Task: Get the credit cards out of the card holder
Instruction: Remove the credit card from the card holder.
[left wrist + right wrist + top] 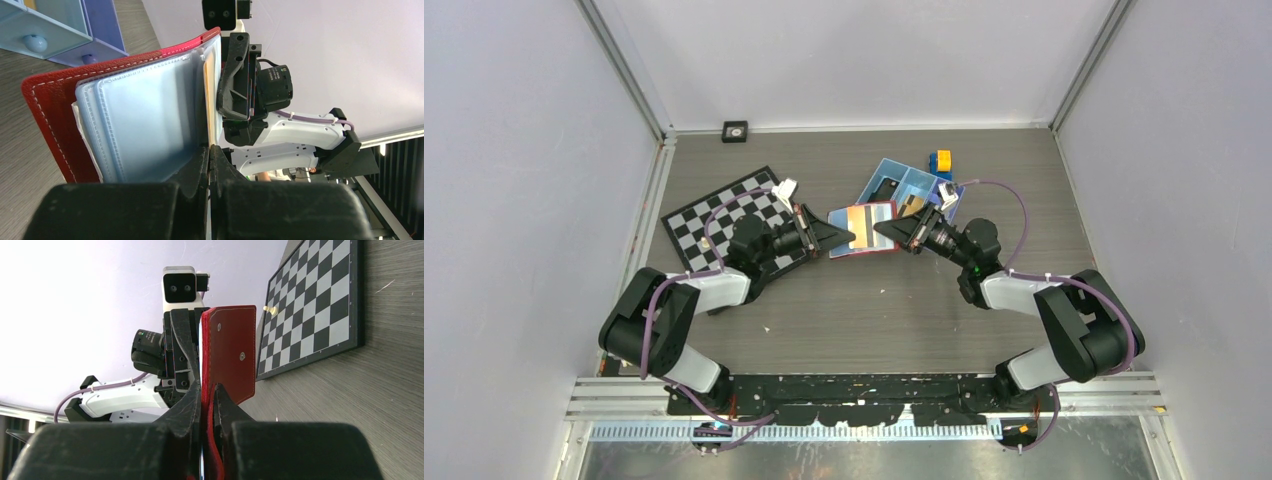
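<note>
Holding the card holder [862, 230] spread between both arms: clamped at the pale sleeve edge by the left fingers [196, 165], clamped at the red cover by the right fingers [189, 399]. Keep the right clamp firm as an anchor. Re-seat the left fingers on the orange edge of the credit cards [207, 95], directly ahead of them, not on the sleeve. Pull straight along the pocket; avoid twisting.

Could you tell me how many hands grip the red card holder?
2: the left hand clamps the card holder's pale sleeves, the right hand its red cover.
</note>
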You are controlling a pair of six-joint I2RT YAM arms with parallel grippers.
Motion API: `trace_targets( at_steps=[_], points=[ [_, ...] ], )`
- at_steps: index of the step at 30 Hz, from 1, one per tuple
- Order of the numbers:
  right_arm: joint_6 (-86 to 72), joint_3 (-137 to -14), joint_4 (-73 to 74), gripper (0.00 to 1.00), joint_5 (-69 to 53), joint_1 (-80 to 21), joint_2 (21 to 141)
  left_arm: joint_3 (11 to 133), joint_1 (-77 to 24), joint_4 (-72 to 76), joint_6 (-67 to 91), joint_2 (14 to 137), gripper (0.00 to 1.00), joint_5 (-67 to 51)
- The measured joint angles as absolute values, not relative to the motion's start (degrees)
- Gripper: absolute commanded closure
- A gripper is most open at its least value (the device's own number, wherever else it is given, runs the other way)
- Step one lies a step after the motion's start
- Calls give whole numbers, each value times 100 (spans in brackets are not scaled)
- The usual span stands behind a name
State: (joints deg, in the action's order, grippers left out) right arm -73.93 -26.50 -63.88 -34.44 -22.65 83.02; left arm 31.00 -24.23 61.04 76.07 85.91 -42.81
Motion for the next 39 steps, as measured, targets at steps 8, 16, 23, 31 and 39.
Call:
trace_targets(
  at_steps=[8,16,23,31,39],
  points=[
    [-7432,-2644,-6460,99,-3487,-2248,8302,3100,-2418,6104,7607,8591,95,-4309],
    [-7566,-2644,-6672,100,-3522,-2226,8482,3100,-2373,6108,7609,8591,87,-4322],
    [-7607,-2646,-6700,100,-3524,-2226,8514,3100,-2355,6110,7607,8591,99,-4338],
    [-7607,-2646,-6724,100,-3524,-2226,8514,3100,-2355,6204,7631,8606,83,-4364],
    [-7599,-2648,-6718,99,-3524,-2292,8514,3100,-2388,6263,7651,8761,82,-4421]
  ],
)
